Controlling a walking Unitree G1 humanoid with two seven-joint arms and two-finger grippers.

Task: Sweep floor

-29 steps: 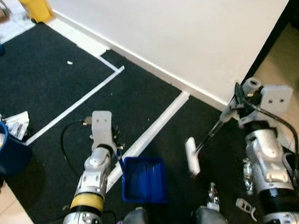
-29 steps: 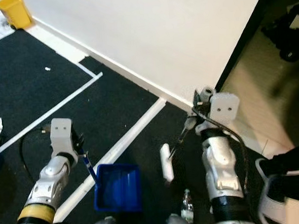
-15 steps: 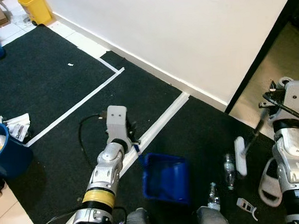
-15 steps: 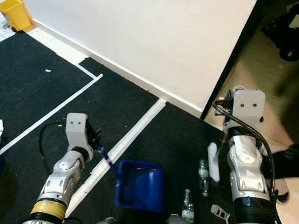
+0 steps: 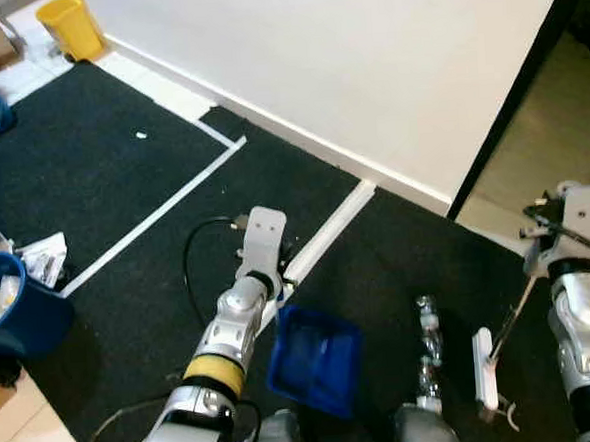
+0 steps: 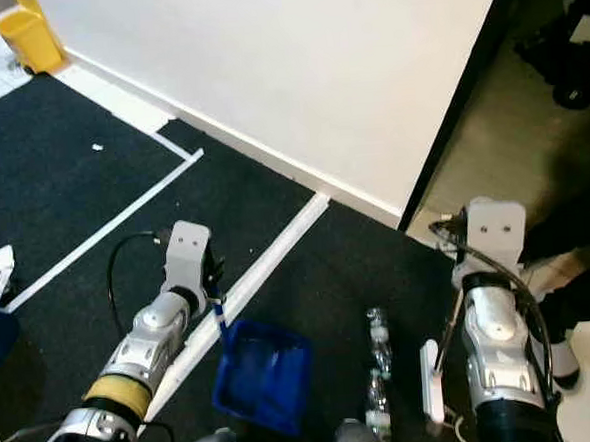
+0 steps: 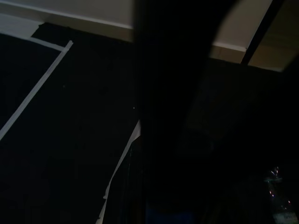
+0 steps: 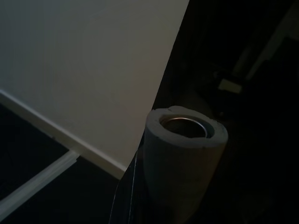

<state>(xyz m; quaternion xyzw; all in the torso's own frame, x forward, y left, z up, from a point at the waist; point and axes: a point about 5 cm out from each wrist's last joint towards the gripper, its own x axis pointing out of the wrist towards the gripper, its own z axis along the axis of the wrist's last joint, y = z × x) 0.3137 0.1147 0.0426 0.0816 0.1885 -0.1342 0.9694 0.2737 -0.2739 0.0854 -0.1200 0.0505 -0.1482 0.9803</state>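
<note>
A blue dustpan [image 5: 314, 360] rests on the black carpet just ahead of my feet. My left gripper [image 5: 272, 290] is shut on its thin blue handle [image 6: 221, 321]. At the right, my right gripper [image 5: 544, 262] is shut on a broom's handle; the handle's grey tube end [image 8: 186, 140] stands close in the right wrist view. The broom's white head [image 5: 484, 370] is low beside my right foot. Two clear plastic bottles [image 5: 426, 318] [image 6: 376, 406] lie on the carpet between the dustpan and the broom head.
A blue bin [image 5: 15, 308] with rubbish and crumpled paper [image 5: 45, 256] stands at the left. A yellow bin [image 5: 73, 24] is far left by the white wall [image 5: 366, 66]. White tape lines [image 5: 164, 204] cross the carpet, with a small white scrap [image 5: 142, 135]. A doorway [image 5: 540, 136] opens at the right.
The view has shifted. My right arm swung the broom from beside the dustpan out to the right. The dustpan moved right, and the two bottles now lie between dustpan and broom head.
</note>
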